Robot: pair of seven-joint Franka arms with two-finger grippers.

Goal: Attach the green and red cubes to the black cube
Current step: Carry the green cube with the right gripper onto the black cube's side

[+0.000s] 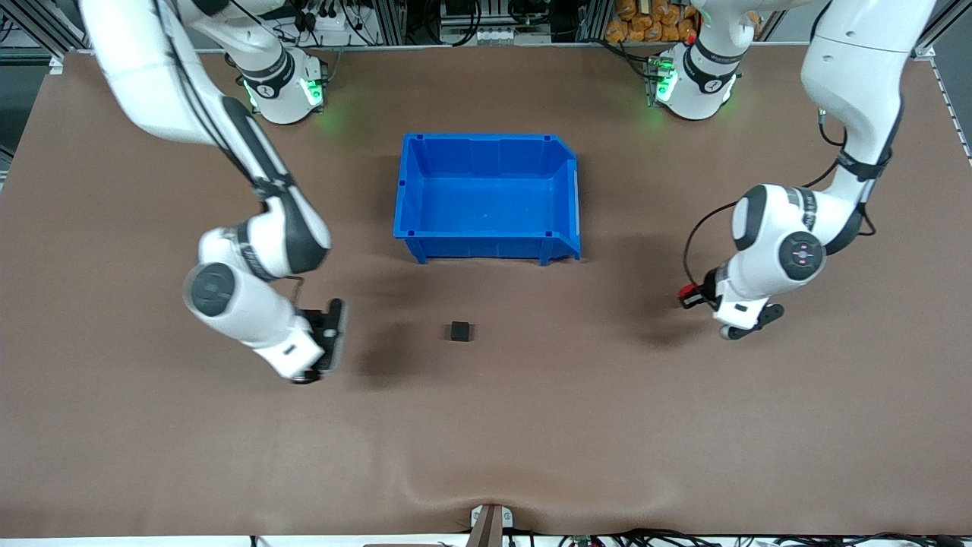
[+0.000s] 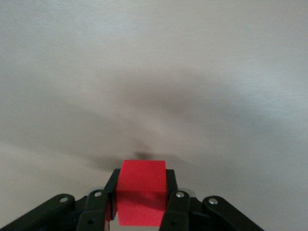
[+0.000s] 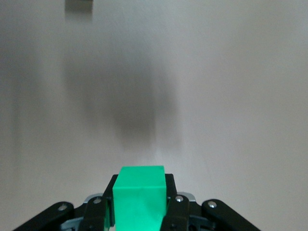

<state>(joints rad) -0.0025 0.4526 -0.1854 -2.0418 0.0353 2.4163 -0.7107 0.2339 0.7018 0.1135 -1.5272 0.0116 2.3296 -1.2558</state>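
The black cube (image 1: 459,330) sits on the brown table, nearer to the front camera than the blue bin. It shows at the edge of the right wrist view (image 3: 79,4). My left gripper (image 1: 689,298) is shut on the red cube (image 2: 142,197), held low over the table toward the left arm's end; a bit of the red cube (image 1: 687,292) shows in the front view. My right gripper (image 1: 334,334) is shut on the green cube (image 3: 139,199), well above the table toward the right arm's end. The green cube is hidden in the front view.
An empty blue bin (image 1: 486,243) stands mid-table, farther from the front camera than the black cube. Bare brown table (image 1: 486,425) surrounds the black cube, with each gripper well apart from it on either side.
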